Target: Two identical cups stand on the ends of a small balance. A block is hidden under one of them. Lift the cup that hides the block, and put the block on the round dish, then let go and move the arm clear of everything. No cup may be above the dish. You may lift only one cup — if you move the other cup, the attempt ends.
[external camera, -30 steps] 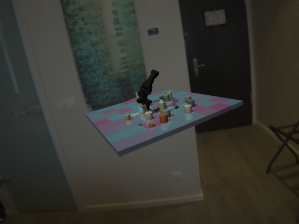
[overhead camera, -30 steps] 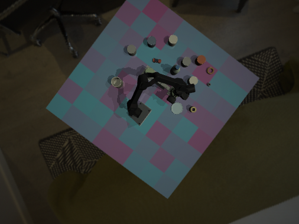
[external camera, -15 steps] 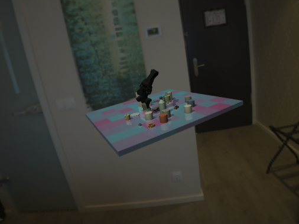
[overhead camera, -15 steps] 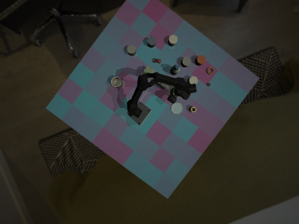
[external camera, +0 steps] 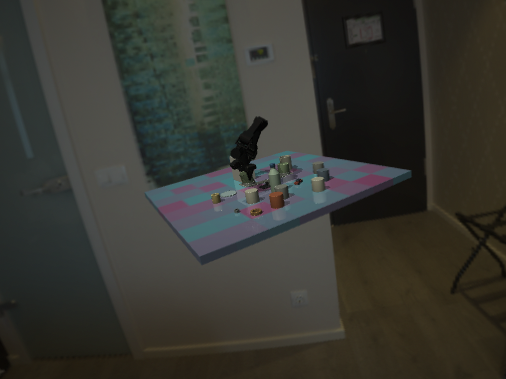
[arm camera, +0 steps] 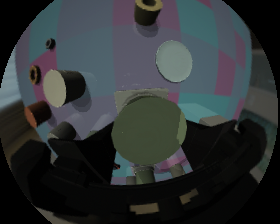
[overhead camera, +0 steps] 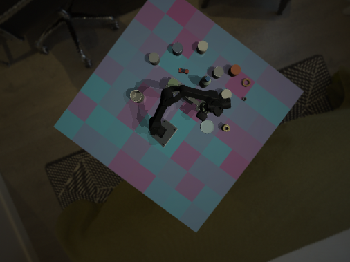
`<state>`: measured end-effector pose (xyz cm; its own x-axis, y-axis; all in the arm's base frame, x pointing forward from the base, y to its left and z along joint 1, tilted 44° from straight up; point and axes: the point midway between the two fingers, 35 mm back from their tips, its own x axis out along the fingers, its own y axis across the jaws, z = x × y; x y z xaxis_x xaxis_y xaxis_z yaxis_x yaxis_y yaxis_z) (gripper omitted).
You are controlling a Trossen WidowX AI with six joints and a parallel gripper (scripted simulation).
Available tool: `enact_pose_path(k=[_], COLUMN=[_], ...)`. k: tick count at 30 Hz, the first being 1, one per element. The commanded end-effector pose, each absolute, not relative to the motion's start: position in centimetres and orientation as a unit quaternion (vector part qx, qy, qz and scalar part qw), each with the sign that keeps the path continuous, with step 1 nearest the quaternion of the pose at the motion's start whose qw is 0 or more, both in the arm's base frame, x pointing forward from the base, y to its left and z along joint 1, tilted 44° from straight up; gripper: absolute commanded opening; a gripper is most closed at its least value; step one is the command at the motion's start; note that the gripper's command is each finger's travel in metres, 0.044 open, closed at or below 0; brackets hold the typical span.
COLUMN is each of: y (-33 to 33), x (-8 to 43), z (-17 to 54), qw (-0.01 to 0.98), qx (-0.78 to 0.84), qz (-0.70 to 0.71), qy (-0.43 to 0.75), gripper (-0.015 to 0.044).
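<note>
My gripper [overhead camera: 203, 110] [external camera: 245, 174] [arm camera: 144, 119] is shut on an olive-green cup [arm camera: 148, 125] standing upside down on one end of the small balance. Only the cup's round top shows in the wrist view, with the balance's grey end plate [arm camera: 129, 98] just behind it. The other identical cup [overhead camera: 173, 82] stands at the far end of the balance, partly hidden by my arm. The pale round dish [overhead camera: 207, 126] [external camera: 228, 194] [arm camera: 173, 61] lies flat on the table just beyond the gripper. The block is hidden.
Around the balance stand several cylinders: cream ones [overhead camera: 226, 93] [arm camera: 63, 87], an orange one [overhead camera: 235, 70] [external camera: 276, 199] and a grey one [overhead camera: 177, 48]. Small rings [overhead camera: 225, 128] [arm camera: 148, 10] [overhead camera: 245, 82], a bottle [overhead camera: 206, 81] and an open cup [overhead camera: 135, 95] also stand on the checkered table [overhead camera: 194, 195].
</note>
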<state>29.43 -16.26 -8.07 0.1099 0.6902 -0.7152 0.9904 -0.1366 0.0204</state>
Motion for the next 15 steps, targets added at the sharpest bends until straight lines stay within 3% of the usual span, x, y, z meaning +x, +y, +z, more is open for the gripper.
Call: enact_pose_path(k=[1, 15], y=[-17.5, -18.8], x=[29.6, 29.4], z=[-7.5, -6.3], qw=[0.274, 0.274], qx=[0.698, 0.698], qz=[-0.289, -0.289], qy=[0.596, 0.596], gripper=[0.0, 0.0])
